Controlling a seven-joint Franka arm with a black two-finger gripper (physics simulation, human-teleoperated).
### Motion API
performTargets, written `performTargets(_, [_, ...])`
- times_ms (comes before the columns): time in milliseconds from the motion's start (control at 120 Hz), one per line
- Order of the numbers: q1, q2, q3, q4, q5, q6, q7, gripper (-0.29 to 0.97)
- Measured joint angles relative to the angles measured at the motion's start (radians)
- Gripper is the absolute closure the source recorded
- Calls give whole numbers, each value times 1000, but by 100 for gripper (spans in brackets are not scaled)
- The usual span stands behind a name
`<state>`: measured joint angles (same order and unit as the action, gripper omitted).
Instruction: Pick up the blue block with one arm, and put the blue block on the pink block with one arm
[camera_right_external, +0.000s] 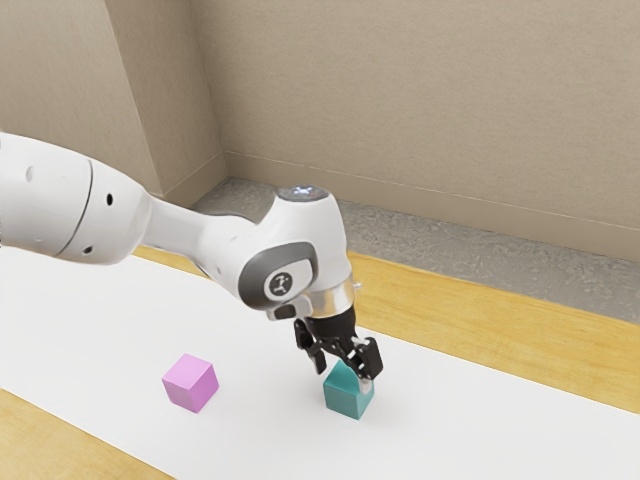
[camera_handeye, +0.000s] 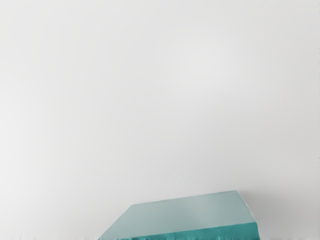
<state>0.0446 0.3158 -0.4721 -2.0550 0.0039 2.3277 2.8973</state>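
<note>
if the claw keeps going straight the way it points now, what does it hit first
Most likely the blue block: the claw points down right at its top, and the wrist view shows it just under the hand. The pink block sits aside, toward the exterior view's left.

White smooth mat (camera_right_external: 100, 320) lies over a light wooden tabletop (camera_right_external: 500, 330); beyond it, grey speckled floor (camera_right_external: 450, 245) meets beige textured walls (camera_right_external: 420, 90) with a pale baseboard (camera_right_external: 450, 207).
</note>
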Motion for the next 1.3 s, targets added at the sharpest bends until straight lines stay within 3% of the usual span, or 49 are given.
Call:
performTargets(358, [0,82,10,39,40,27,0,0])
performTargets(1300, [0,129,18,59,56,44,0,0])
